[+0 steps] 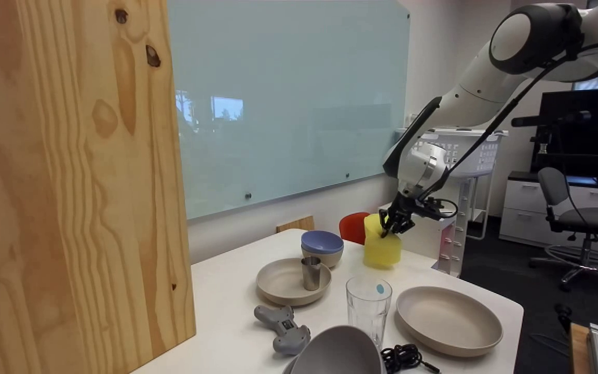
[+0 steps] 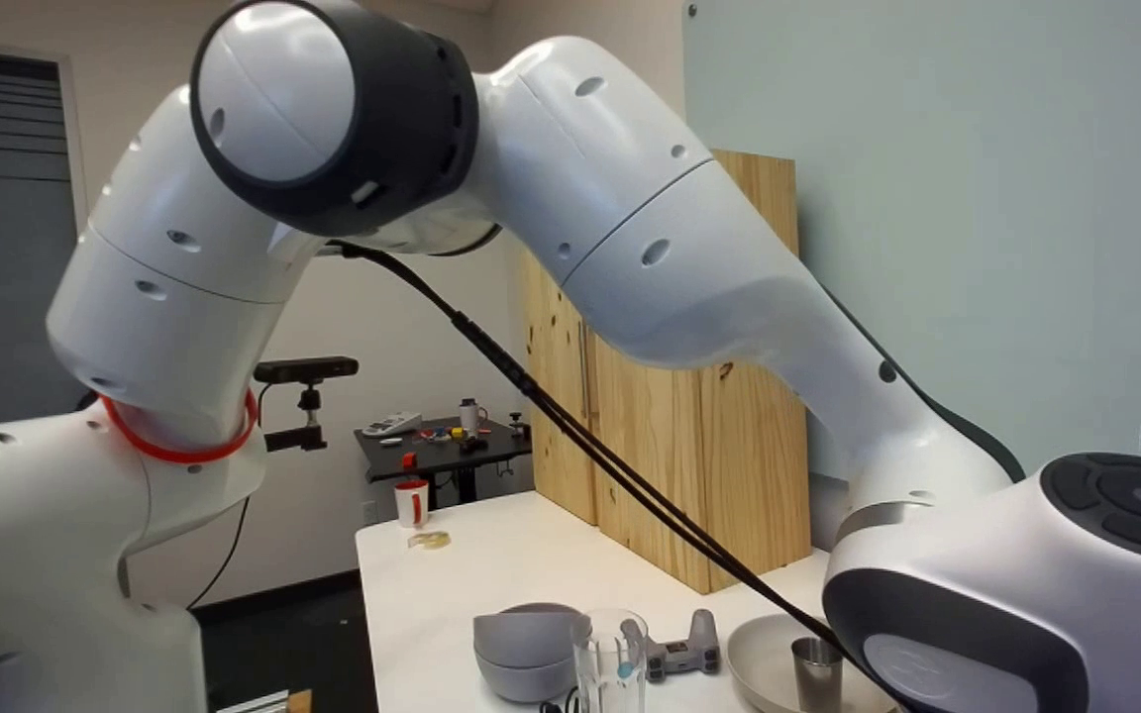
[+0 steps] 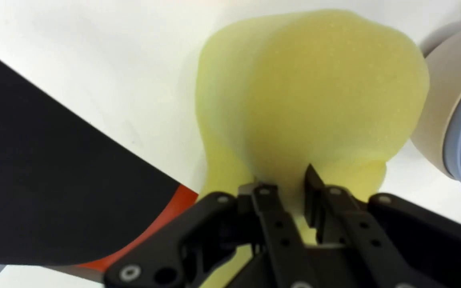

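A soft yellow sponge is pinched between the fingers of my gripper in the wrist view, bulging out ahead of the fingertips. In an exterior view, the gripper grips the upper part of the yellow sponge at the far side of the white table. Its lower end hangs at or just over the tabletop; I cannot tell if it touches. Close beside it stands a blue bowl nested in a beige bowl. The gripper and sponge are out of sight in the remaining exterior view.
A beige plate holds a metal cup. Nearer stand a clear glass, a game controller, grey bowls, a black cable and another plate. A red chair adjoins the table edge; a wooden panel rises tall.
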You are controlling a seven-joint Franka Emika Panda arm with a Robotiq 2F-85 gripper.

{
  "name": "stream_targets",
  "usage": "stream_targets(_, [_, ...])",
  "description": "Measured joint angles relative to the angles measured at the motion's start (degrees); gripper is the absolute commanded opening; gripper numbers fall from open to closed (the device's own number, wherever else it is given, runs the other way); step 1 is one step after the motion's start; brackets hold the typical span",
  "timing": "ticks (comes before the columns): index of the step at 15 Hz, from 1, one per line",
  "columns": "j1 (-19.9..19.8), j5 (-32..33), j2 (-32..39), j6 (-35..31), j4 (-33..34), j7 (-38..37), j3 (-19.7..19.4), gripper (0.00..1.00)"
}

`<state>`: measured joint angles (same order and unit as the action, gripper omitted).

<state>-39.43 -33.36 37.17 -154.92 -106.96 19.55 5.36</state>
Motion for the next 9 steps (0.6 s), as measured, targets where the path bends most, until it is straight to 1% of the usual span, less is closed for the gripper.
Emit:
stream_targets(3, [-1.59,-2.7,0.78,0.55,0.2,0.11,1.69,0.05])
stream_targets(4, [-1.83,-3.26,1.06,1.7,0.23,0.11,1.89,0.05])
stream_targets(9, [-2.19,-4.55,1.82,12.36,0.29,0.26,1.64,0.05])
